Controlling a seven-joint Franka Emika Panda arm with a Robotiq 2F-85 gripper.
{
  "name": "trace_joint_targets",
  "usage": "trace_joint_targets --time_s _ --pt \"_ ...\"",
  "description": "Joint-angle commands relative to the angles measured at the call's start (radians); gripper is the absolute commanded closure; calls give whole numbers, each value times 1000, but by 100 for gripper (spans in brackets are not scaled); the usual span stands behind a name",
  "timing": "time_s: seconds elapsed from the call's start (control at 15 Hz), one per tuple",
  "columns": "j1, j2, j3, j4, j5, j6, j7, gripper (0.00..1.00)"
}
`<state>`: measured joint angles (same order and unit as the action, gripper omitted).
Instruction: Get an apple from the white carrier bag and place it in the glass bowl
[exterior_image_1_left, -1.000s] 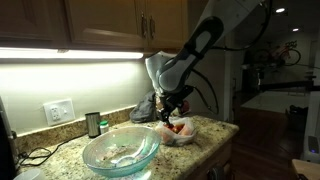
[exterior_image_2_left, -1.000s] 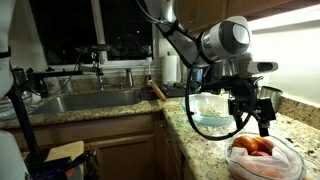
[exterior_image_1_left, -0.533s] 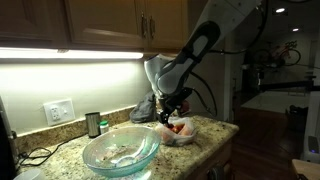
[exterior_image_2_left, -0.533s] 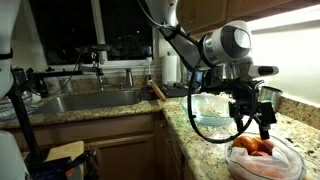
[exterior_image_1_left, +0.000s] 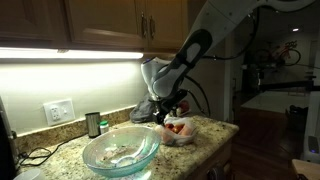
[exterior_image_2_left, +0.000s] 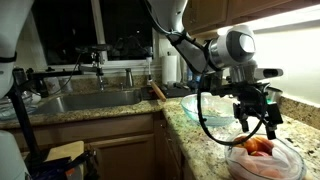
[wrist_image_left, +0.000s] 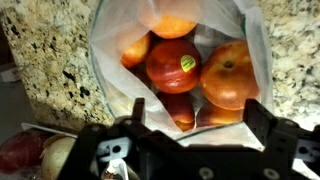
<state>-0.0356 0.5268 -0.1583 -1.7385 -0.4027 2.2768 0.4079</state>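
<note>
The jaws are spread wide with nothing between them, hovering just above the open white carrier bag (wrist_image_left: 108, 45). A red apple (wrist_image_left: 172, 65) with a sticker lies inside among other fruit. The glass bowl (exterior_image_1_left: 120, 152) stands near the bag on the granite surface (wrist_image_left: 40, 60).

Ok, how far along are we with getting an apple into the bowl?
Nothing is finished: no apple shows in the glass bowl. In hand: the claw hangs open over the mouth of the white bag, holding nothing, with the stickered apple right below it. Left: lower, close on an apple, lift it out, carry it to the bowl and let go.
</note>
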Motion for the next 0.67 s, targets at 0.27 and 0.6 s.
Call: trace_joint_targets --time_s 0.27,0.6 --pt "5 52 -4 77 72 -24 -96 0" --pt "9 55 -5 88 94 -59 -123 0"
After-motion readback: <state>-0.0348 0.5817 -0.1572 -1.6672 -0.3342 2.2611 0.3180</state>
